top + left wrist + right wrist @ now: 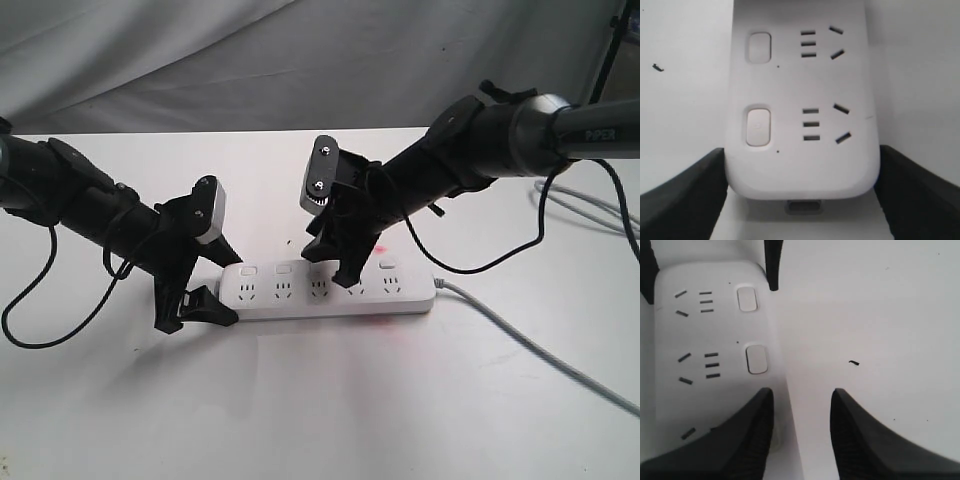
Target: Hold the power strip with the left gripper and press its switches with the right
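Observation:
The white power strip [330, 290] lies flat on the table, its grey cord [520, 345] leaving from the right end. My left gripper [233, 290] is shut on the strip's left end; in the left wrist view [801, 152] both black fingers press the strip's [800, 165] long sides. My right gripper [333, 268] is open over the middle of the strip. In the right wrist view [802, 391] one finger [757, 430] rests over the row of switches [756, 359] and hides one. The other finger [855, 435] is over bare table.
The strip sits on a white table [320, 400] with a grey cloth [300, 60] behind. A second grey cable [585, 205] loops at the back right. A small black speck [854, 362] lies on the table beside the strip.

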`<control>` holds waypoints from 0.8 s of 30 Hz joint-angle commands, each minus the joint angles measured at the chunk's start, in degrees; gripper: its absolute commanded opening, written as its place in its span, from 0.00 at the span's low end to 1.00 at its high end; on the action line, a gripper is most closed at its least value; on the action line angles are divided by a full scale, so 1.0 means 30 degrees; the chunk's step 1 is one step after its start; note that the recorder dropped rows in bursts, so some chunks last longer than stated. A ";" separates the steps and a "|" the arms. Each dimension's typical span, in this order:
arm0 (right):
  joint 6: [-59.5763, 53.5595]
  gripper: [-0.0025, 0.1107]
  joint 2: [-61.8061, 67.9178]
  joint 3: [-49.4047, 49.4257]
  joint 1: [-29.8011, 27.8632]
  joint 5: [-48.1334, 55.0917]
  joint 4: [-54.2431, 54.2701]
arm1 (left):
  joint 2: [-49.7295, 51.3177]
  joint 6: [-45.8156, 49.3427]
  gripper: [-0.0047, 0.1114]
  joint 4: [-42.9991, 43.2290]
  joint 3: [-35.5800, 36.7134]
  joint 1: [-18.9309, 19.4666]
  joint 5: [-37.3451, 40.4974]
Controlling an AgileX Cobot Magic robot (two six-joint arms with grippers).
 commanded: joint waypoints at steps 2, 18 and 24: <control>0.0023 0.34 0.0284 0.0107 -0.0052 -0.0006 -0.0076 | -0.0012 -0.0006 0.64 0.0098 -0.0127 -0.0096 -0.0001; -0.0501 0.34 0.0915 0.0279 -0.0282 -0.0030 -0.0778 | -0.0012 -0.0006 0.64 0.0098 -0.0127 -0.0096 -0.0001; -0.0593 0.34 0.1174 0.0327 -0.0325 -0.0107 -0.1027 | -0.0012 -0.0006 0.64 0.0098 -0.0127 -0.0096 -0.0001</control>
